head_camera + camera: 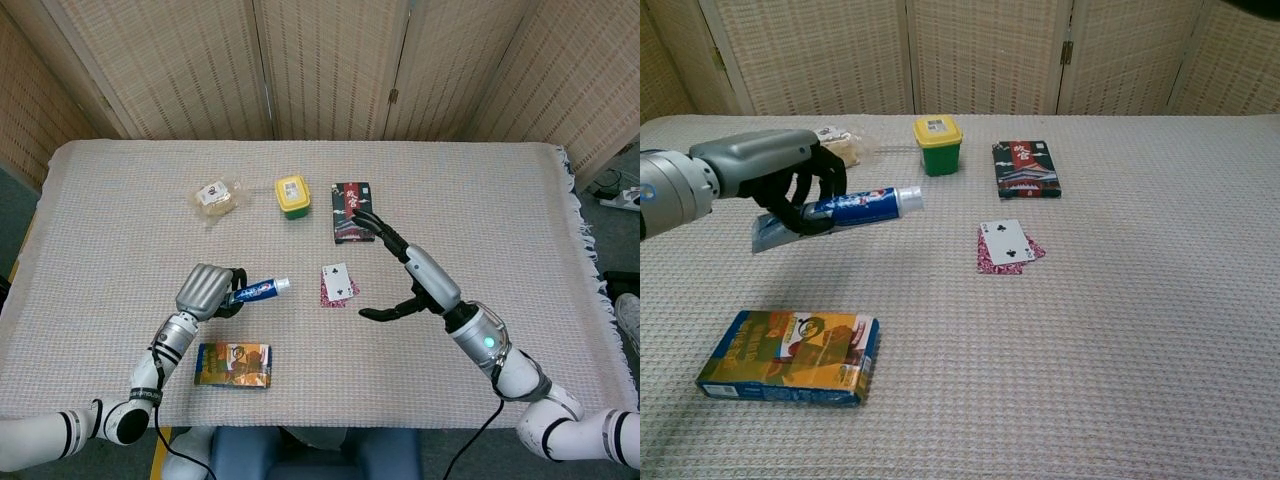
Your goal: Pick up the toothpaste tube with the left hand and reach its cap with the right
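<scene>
My left hand [205, 291] [790, 180] grips the blue and white toothpaste tube [256, 291] [845, 209] low over the table, left of centre. The tube lies nearly level, its white cap [283, 285] [910, 198] pointing right. My right hand [410, 272] hovers open well to the right of the cap, fingers spread, nothing in it. It is out of the chest view.
Playing cards [337, 284] [1008, 245] lie between tube and right hand. A colourful box [233, 364] [788, 356] sits near the front edge. Along the back stand a wrapped snack [217, 196], a yellow-lidded green tub [292, 196] [939, 144] and a dark card box [352, 211] [1026, 168].
</scene>
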Available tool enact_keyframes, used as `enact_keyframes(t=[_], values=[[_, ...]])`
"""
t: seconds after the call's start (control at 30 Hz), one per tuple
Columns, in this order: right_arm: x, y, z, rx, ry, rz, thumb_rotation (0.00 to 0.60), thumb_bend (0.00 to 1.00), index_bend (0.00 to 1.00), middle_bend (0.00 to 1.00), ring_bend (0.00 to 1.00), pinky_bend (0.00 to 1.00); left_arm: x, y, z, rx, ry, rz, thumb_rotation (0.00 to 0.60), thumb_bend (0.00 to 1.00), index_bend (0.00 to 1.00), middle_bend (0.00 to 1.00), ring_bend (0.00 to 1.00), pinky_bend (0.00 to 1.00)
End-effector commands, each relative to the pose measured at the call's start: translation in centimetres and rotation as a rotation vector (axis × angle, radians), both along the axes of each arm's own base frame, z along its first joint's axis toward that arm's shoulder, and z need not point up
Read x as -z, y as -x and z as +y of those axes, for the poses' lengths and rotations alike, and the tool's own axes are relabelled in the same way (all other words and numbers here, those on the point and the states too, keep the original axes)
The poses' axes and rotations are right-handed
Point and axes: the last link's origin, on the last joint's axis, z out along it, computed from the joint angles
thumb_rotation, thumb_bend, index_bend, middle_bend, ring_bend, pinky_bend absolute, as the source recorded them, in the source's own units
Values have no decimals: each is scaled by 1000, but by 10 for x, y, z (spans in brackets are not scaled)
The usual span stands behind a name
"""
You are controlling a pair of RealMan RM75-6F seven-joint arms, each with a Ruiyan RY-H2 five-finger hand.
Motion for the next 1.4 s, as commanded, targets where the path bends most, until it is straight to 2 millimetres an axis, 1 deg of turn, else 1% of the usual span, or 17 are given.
enact_keyframes(t=[0.03, 0.13, 0.2, 0.27, 0.33, 0.37, 0.43, 0.53, 0.63, 0.67, 0.73, 0.77, 0.93, 1.07, 1.17, 1.3, 1.4], values=[[-6, 12, 4, 19, 21, 42, 376, 123, 0, 0, 0, 0, 8, 17, 10, -77, 10, 78, 600, 813, 720, 862, 700, 684], [-9, 21, 6, 34, 33, 64, 376, 122, 0, 0, 0, 0, 12, 23, 13, -89, -2, 111, 600, 798, 691, 824, 666, 654], [-11, 28, 8, 45, 41, 84, 377, 122, 0, 0, 0, 0, 15, 26, 14, -101, -5, 127, 600, 775, 644, 781, 628, 634], [-13, 33, 9, 53, 53, 108, 378, 122, 0, 0, 0, 0, 17, 28, 14, -110, -5, 134, 600, 700, 564, 718, 572, 604], [-14, 41, 11, 67, 67, 139, 379, 122, 0, 0, 0, 0, 18, 30, 13, -116, -7, 140, 600, 590, 449, 626, 494, 554], [-14, 46, 11, 76, 74, 158, 378, 122, 0, 0, 0, 0, 18, 31, 11, -119, -4, 145, 600, 561, 410, 594, 468, 535], [-15, 54, 13, 90, 86, 189, 376, 122, 0, 0, 0, 0, 18, 32, 10, -123, -1, 146, 600, 493, 288, 492, 385, 459], [-16, 69, 18, 110, 118, 260, 377, 123, 0, 0, 0, 0, 15, 32, 8, -130, -7, 127, 600, 461, 177, 394, 299, 373], [-19, 86, 24, 132, 168, 363, 386, 129, 0, 0, 0, 0, 6, 34, 6, -136, -21, 102, 600, 458, 106, 330, 243, 322], [-21, 93, 28, 150, 188, 398, 412, 129, 0, 0, 0, 0, 1, 35, 5, -137, -32, 93, 600, 457, 98, 321, 235, 313], [-26, 103, 34, 177, 227, 456, 553, 129, 0, 5, 0, 0, -8, 38, 2, -137, -53, 80, 600, 457, 97, 307, 224, 297], [-29, 111, 38, 196, 265, 509, 600, 129, 0, 13, 0, 0, -16, 40, 0, -136, -74, 70, 600, 457, 102, 307, 224, 294], [-42, 139, 58, 272, 405, 713, 600, 129, 2, 68, 36, 0, -56, 57, -13, -133, -191, 39, 600, 457, 156, 307, 224, 259], [-49, 158, 77, 344, 418, 767, 600, 130, 27, 86, 55, 0, -88, 78, -31, -139, -301, 36, 600, 457, 181, 307, 224, 243], [-55, 172, 91, 383, 426, 791, 600, 130, 27, 67, 50, 0, -111, 96, -53, -153, -370, 38, 600, 457, 194, 307, 225, 231], [-60, 185, 106, 429, 463, 814, 600, 130, 4, 24, 22, 0, -127, 114, -84, -180, -421, 40, 600, 457, 194, 307, 225, 216], [-61, 192, 117, 457, 459, 810, 600, 130, 0, 1, 1, 0, -133, 127, -107, -209, -437, 50, 600, 456, 194, 307, 222, 186]])
